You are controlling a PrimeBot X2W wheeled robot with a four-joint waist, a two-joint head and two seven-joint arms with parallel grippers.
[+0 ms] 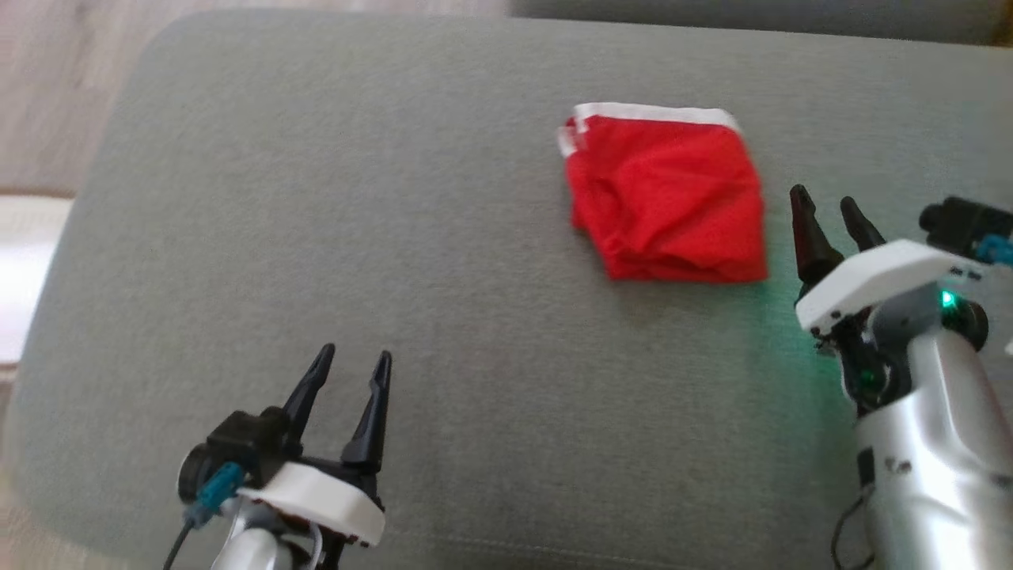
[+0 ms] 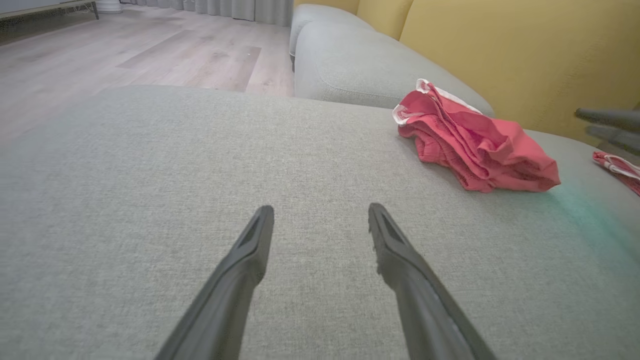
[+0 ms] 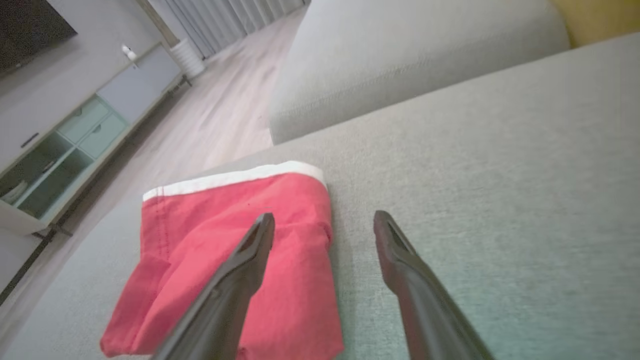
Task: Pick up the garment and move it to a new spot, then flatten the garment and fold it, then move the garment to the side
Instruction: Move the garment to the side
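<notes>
The garment (image 1: 669,198) is a red piece of clothing with a white band, folded into a small rumpled square on the grey sofa cushion (image 1: 411,261). It also lies at the upper right of the left wrist view (image 2: 475,145) and under my right fingers in the right wrist view (image 3: 240,260). My right gripper (image 1: 827,210) hovers open just right of the garment, with nothing between its fingers. My left gripper (image 1: 352,368) stands open and empty over the cushion's near left, well away from the garment.
Yellow back cushions (image 2: 525,55) rise behind the seat. Another grey cushion (image 2: 365,65) adjoins it. A second bit of red cloth (image 2: 620,170) lies at the right edge of the left wrist view. Wooden floor (image 2: 125,50) and a low cabinet (image 3: 65,140) lie beyond the sofa.
</notes>
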